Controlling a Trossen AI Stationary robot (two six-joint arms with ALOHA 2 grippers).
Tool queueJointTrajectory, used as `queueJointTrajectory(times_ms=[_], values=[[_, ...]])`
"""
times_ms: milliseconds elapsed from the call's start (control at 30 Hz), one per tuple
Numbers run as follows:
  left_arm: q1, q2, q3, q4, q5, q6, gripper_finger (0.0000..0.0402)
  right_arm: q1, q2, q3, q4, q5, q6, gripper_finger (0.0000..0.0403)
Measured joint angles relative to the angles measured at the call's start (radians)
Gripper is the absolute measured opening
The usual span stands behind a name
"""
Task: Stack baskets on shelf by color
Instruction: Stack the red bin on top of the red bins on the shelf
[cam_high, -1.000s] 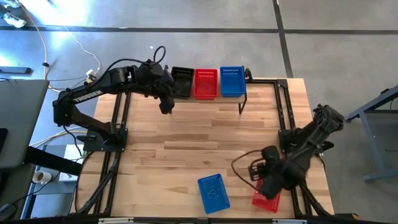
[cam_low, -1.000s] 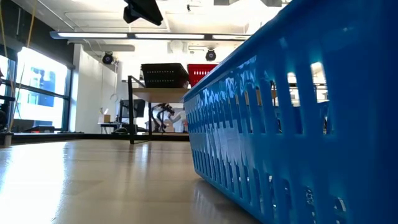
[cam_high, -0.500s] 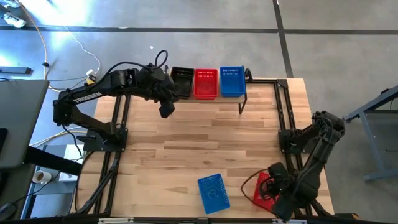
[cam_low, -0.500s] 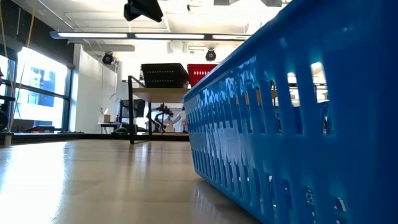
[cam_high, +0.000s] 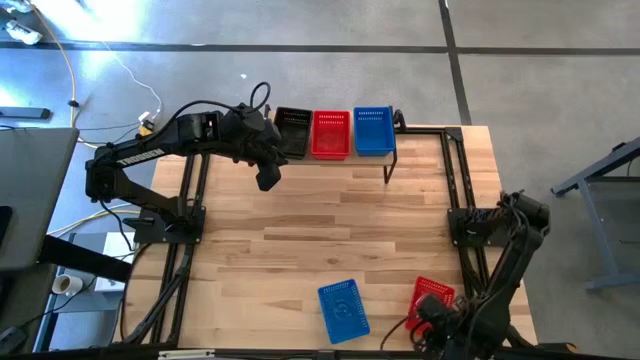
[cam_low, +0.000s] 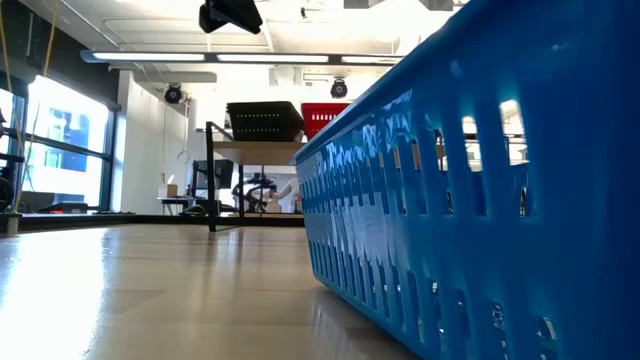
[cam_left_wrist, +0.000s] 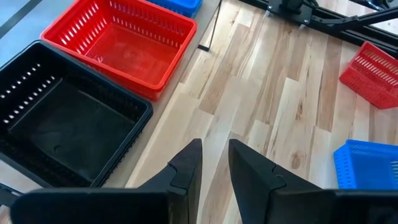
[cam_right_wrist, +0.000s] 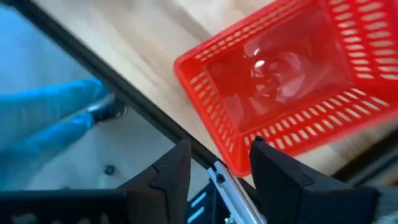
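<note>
Since our right gripper (cam_right_wrist: 214, 163) sits slightly spread at the near-right red basket (cam_high: 432, 301), clasping nothing, we should straddle its near wall squarely before closing, left gripper (cam_left_wrist: 214, 163) idle, barely parted.

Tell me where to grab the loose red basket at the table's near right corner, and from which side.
Grip the red basket by one rim wall. It lies open side up and tilted on the table, so a finger can likely drop inside with the other outside. The right gripper, open, hangs over the rim of the end wall facing it; coming down there looks simplest. The left gripper waits by the shelf.
</note>
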Motion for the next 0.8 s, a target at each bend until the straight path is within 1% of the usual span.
queueJointTrajectory(times_ms=[200,300,500,800], values=[[0.0,0.0,0.0,0.0,0.0,-0.001,0.0071,0.003,0.047,0.0,0.05,0.0,-0.163,0.0149],[0.0,0.0,0.0,0.0,0.0,-0.001,0.0071,0.003,0.064,0.0,0.058,0.001,-0.218,0.0149],[0.0,0.0,0.0,0.0,0.0,-0.001,0.0071,0.003,0.098,0.0,0.08,-0.001,-0.266,0.0149],[0.0,0.0,0.0,0.0,0.0,-0.001,0.0071,0.003,0.156,0.0,0.081,-0.021,-0.267,0.0149]])
